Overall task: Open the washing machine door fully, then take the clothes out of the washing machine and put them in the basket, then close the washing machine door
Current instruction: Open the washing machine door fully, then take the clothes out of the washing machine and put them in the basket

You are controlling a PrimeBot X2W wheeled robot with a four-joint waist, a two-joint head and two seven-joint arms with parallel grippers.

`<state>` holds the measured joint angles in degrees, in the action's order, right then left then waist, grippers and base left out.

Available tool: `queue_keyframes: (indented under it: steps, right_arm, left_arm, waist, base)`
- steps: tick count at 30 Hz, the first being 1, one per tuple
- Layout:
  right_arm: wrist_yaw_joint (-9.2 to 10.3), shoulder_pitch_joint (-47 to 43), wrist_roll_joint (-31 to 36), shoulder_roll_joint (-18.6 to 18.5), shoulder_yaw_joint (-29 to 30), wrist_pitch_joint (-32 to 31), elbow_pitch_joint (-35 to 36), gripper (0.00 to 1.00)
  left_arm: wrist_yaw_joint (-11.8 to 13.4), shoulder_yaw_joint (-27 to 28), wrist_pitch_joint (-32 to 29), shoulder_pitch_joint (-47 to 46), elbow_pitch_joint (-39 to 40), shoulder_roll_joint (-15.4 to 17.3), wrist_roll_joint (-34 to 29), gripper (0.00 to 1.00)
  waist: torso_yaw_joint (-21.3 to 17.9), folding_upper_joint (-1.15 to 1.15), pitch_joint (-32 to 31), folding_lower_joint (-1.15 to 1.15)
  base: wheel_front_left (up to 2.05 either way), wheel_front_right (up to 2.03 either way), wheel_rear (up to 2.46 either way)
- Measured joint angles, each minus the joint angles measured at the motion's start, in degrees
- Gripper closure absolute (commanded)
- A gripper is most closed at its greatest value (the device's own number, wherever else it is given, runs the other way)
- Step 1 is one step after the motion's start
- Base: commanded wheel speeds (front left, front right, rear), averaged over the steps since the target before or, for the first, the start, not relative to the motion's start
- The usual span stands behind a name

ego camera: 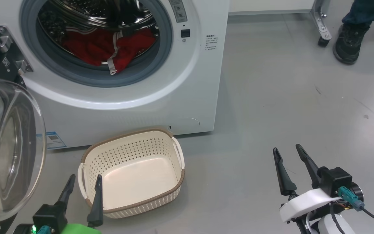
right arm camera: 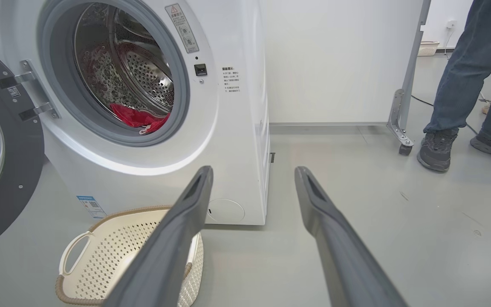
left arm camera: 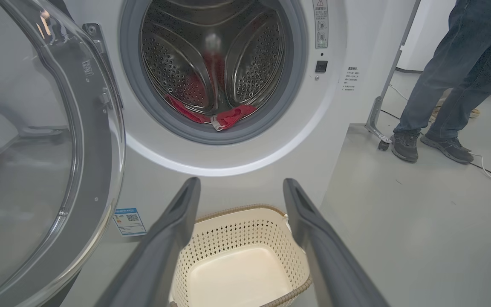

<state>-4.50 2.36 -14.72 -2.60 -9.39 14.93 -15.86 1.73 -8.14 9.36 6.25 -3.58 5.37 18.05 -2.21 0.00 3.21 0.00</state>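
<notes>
The white washing machine [ego camera: 187,97] stands with its door [ego camera: 8,146] swung wide to the left, the glass bowl bulging toward me. Red clothes [ego camera: 109,48] with white trim lie at the bottom of the steel drum; the left wrist view catches them too, clothes [left arm camera: 232,117]. The cream basket [ego camera: 135,143] sits on the floor before the machine, with nothing in it. My left gripper [ego camera: 84,180] is open at the basket's near left corner, holding nothing. My right gripper [ego camera: 289,152] is open over bare floor to the right.
A person's feet [ego camera: 349,42] and legs stand at the far right, beside a wheeled metal frame leg [ego camera: 321,26]. Grey floor [ego camera: 287,104] stretches right of the machine. A blue label [ego camera: 55,139] sits low on the washer front.
</notes>
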Motion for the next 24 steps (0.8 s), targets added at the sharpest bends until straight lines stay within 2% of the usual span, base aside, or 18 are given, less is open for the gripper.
queue_keyframes:
  steps: [24]
  right_arm:
    - [0.64, -1.48, -0.26, 0.03, 0.04, 0.00, 1.45, 0.00]
  left_arm:
    - [1.07, -0.60, -1.81, -0.02, 0.55, -0.20, 0.00, 0.00]
  waist:
    - [-0.32, 0.00, 0.14, 0.00]
  base:
    - [0.00, 0.00, 0.00]
